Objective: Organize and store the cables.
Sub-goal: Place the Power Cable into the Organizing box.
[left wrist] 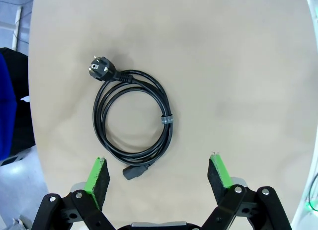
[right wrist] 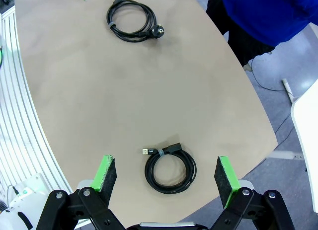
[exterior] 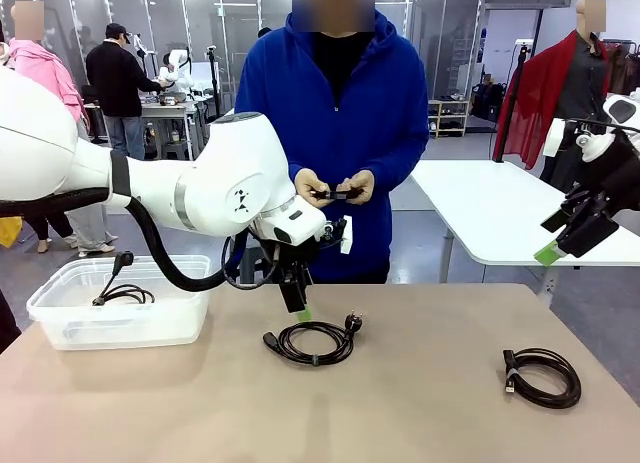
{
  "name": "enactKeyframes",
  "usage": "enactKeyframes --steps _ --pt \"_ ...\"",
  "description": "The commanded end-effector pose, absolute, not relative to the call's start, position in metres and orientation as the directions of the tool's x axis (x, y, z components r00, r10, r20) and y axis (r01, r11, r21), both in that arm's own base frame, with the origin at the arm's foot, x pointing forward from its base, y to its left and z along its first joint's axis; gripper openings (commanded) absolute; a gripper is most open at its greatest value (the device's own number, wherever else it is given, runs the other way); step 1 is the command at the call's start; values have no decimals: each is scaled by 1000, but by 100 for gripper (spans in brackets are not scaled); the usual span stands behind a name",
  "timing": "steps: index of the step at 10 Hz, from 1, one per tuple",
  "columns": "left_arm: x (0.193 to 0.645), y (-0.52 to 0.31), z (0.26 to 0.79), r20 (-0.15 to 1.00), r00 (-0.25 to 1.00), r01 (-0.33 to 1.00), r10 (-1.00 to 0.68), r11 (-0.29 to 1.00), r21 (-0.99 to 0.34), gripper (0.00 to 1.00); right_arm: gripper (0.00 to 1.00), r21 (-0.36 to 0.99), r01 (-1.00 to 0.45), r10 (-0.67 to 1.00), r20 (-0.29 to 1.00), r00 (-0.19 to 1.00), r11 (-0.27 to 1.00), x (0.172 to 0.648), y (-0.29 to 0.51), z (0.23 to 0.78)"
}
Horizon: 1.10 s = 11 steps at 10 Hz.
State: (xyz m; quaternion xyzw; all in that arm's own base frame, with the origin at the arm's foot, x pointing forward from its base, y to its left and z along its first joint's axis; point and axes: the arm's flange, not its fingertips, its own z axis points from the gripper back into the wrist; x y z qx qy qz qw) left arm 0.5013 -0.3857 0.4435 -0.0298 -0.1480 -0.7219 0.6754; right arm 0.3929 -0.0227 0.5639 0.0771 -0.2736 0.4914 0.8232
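The left jaws stand wide open above the counter. The coiled power cable lies flat just ahead of the gap between them, probably lined up for a pick toward the clear bin, where 1 cable already sits. The right jaws, equally open, hang high over a smaller coiled cable centred between them, likely the next in line.

Left arm: glossy white rounded shells, grey ring at one joint, small black mark on the casing. Thick black hose looped underneath.
Left gripper: black links, silver screws, green pads.
Right gripper: same build.
Person: blue hooded top, long sleeves, black shirt beneath.
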Motion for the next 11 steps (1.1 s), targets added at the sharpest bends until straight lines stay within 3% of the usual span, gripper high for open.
enactKeyframes --steps 1,5,11 --pt "510 -393 448 205 -97 987 -974 -68 145 100 100 -143 -851 768 524 368 506 393 -24 563" --pt "528 -423 436 106 -83 995 -991 -76 72 100 100 -143 -851 768 524 368 506 393 -24 563" --pt "537 -438 415 77 -29 1000 -997 -28 14 100 100 -143 -851 768 524 368 506 393 -24 563"
